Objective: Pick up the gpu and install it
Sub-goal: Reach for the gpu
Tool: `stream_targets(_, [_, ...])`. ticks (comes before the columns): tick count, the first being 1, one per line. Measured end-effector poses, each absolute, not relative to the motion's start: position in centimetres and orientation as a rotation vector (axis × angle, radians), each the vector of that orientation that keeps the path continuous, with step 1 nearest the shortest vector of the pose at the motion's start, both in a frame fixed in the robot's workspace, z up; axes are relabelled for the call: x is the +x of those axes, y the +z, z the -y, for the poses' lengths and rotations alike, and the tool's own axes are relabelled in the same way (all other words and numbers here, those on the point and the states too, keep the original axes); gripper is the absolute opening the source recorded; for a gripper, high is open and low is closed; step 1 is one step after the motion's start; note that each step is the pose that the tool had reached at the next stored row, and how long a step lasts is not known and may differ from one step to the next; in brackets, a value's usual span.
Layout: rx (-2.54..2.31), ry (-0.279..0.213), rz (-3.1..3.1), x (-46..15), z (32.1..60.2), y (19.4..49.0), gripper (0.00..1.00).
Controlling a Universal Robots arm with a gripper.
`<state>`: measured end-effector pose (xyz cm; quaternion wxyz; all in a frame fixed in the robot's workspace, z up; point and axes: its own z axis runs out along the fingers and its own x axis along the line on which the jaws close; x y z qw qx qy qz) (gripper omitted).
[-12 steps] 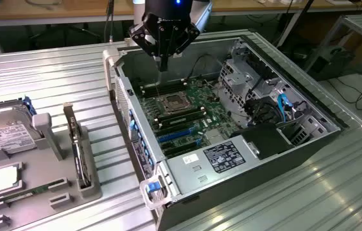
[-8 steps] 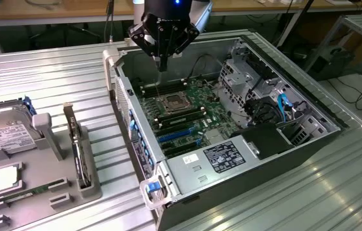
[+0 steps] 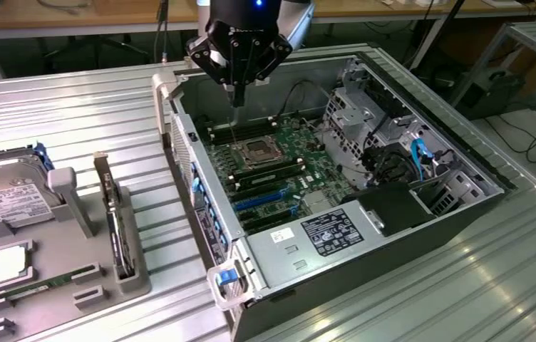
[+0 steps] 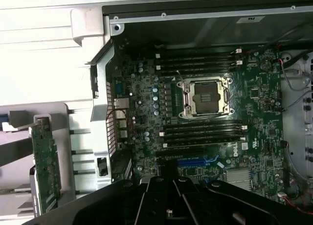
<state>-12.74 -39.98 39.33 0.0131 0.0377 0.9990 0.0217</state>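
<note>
The claw (image 3: 237,98) hung over the open computer case (image 3: 179,135) with its fingers drawn narrow, nearly together, and nothing between them. It pointed down above the far end of the motherboard (image 3: 278,171), close to the bare processor socket (image 3: 254,151). In the wrist view the claw (image 4: 162,182) sat over the blue expansion slot (image 4: 195,161), with the socket (image 4: 205,98) and its flanking dark memory slots beyond.

The case lay on its side on the ribbed metal tabletop (image 3: 88,107), its interior facing up and a labelled power supply (image 3: 330,231) at the near end.

Well apart from the claw, toward the exterior view's left, stood a grey holder (image 3: 78,206). The gpu (image 3: 116,221) rested there on edge in a slot, upright and untouched; the wrist view showed it (image 4: 45,166) in that holder, outside the case wall. A hard drive (image 3: 11,196) with a white label stood propped beside it in the same holder.
</note>
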Motion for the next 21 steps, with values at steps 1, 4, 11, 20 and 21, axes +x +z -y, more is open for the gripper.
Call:
stream_targets(1, [0.117, 0.068, -3.112, -12.8, 39.99, 39.33, 0.11])
stream_targets(4, [0.117, 0.068, -3.113, -12.91, 40.02, 39.33, 0.11])
stream_targets(11, [0.117, 0.068, -3.113, -13.36, 40.16, 39.33, 0.11])
stream_targets(20, [0.116, 0.068, -3.113, -13.71, 40.27, 39.33, 0.11])
stream_targets(21, [0.117, 0.068, -3.113, -13.75, 40.29, 39.33, 0.11])
